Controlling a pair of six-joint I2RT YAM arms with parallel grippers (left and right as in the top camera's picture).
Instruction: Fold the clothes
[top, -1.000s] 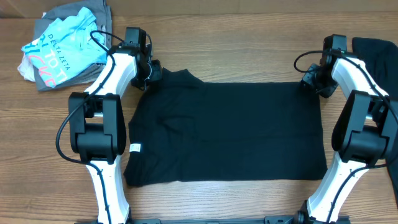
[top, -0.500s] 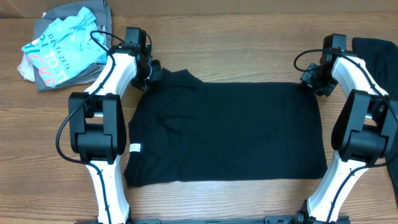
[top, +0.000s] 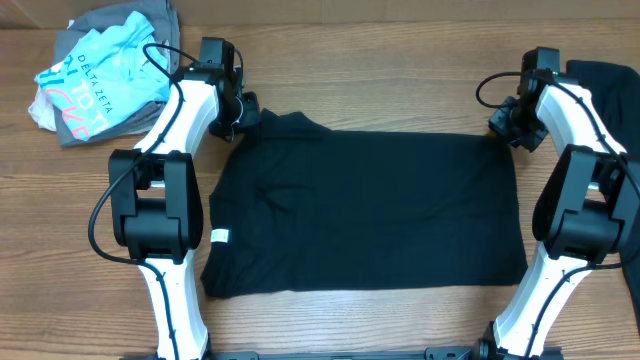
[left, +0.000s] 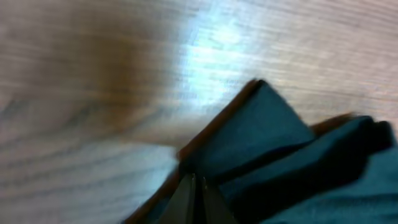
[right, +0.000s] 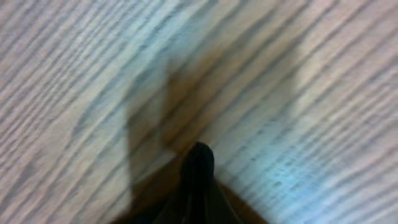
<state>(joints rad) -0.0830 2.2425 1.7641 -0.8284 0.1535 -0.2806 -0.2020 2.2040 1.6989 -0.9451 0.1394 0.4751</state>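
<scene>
Your black short-sleeved fabric T-shirt (top: 365, 210) lies spread flat on the brown wood-grain worktop (top: 380, 60), with a small white tag (top: 218, 236) at its near-left edge. The left jaws are clamped together on the shirt's far-left corner, where a fold of cloth lifts off the wood. The right jaws are closed on its far-right corner. Beyond the shirt's far-left corner sits a crumpled pile of grey and light-blue printed garments (top: 95, 75). Off its right side lies another dark garment (top: 605, 80).
</scene>
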